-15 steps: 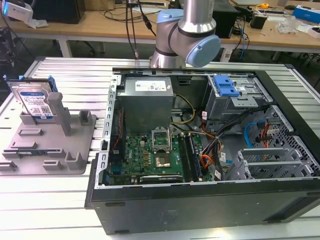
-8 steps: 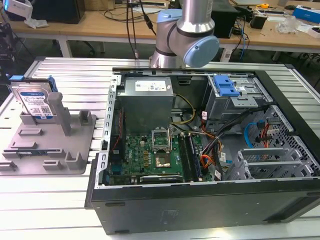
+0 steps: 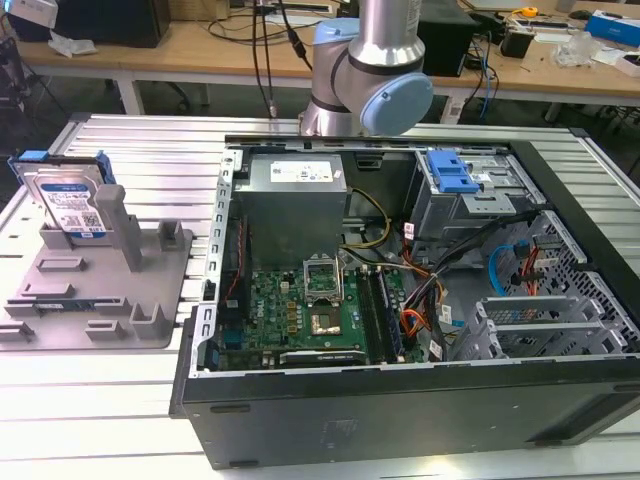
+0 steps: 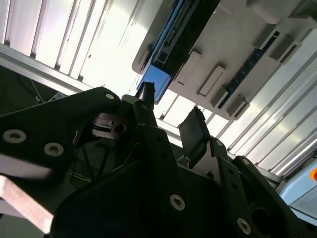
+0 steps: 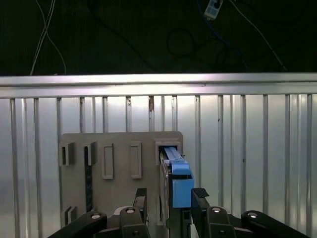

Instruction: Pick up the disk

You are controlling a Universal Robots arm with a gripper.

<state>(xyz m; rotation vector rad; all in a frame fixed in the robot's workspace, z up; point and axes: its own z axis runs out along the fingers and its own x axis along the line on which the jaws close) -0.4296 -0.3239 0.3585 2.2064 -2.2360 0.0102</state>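
A ribbed aluminium table (image 3: 90, 400) (long parallel slats, silver) carries two things. A grey fixture plate (image 3: 120, 290) with upright posts lies flat toward the exterior view's left; an open black computer case (image 3: 400, 420) sits just beside it, rightward.

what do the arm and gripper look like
The arm is a silver metal tube with rounded light-blue joint caps. The gripper is matte black, with two angular linkage fingers fastened by round silver screws.
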